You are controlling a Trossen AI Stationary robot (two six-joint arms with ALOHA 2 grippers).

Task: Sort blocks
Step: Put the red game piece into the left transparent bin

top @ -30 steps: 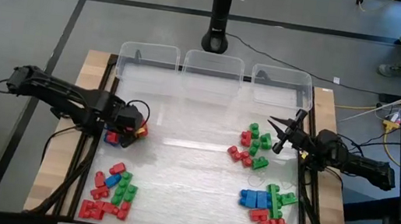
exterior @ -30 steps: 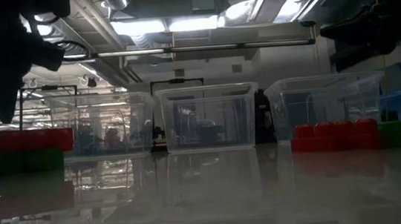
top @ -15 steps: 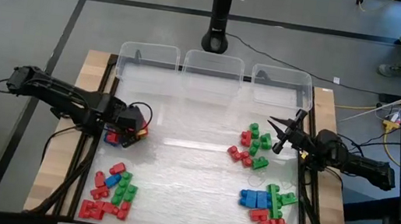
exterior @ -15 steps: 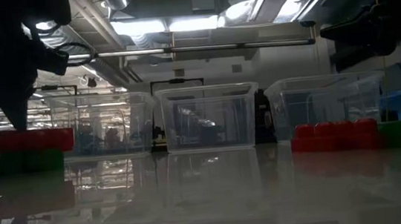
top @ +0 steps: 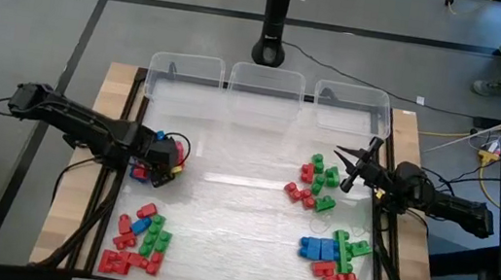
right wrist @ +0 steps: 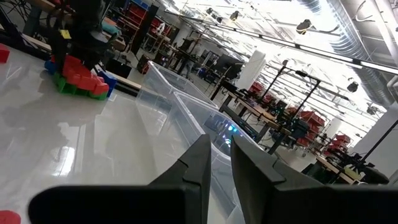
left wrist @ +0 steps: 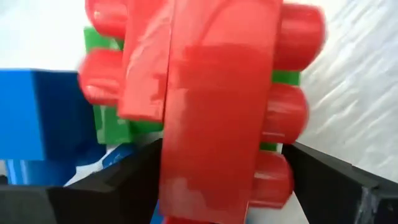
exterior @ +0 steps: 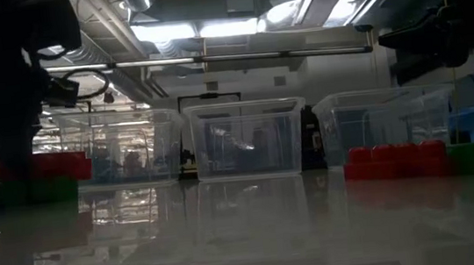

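Observation:
Red, green and blue blocks lie in loose piles on the table: one at the left [top: 141, 172], one near-left [top: 140, 239], one at the right [top: 315, 183], one near-right [top: 333, 250]. My left gripper [top: 162, 155] points down into the left pile, open. In the left wrist view its fingers [left wrist: 124, 183] stand on either side of a red brick [left wrist: 217, 124], with green [left wrist: 106, 121] and blue [left wrist: 37, 112] blocks beside it. My right gripper [top: 345, 163] hovers level at the table's right, slightly open and holding nothing.
Three clear bins [top: 185, 70] [top: 267, 81] [top: 350, 97] stand in a row along the far edge. The middle of the table between the piles is bare. A black post [top: 275, 16] rises behind the bins.
My left gripper has come down onto the left pile, rolling a little about its own axis, its fingers staying as wide as before. The right arm has kept still.

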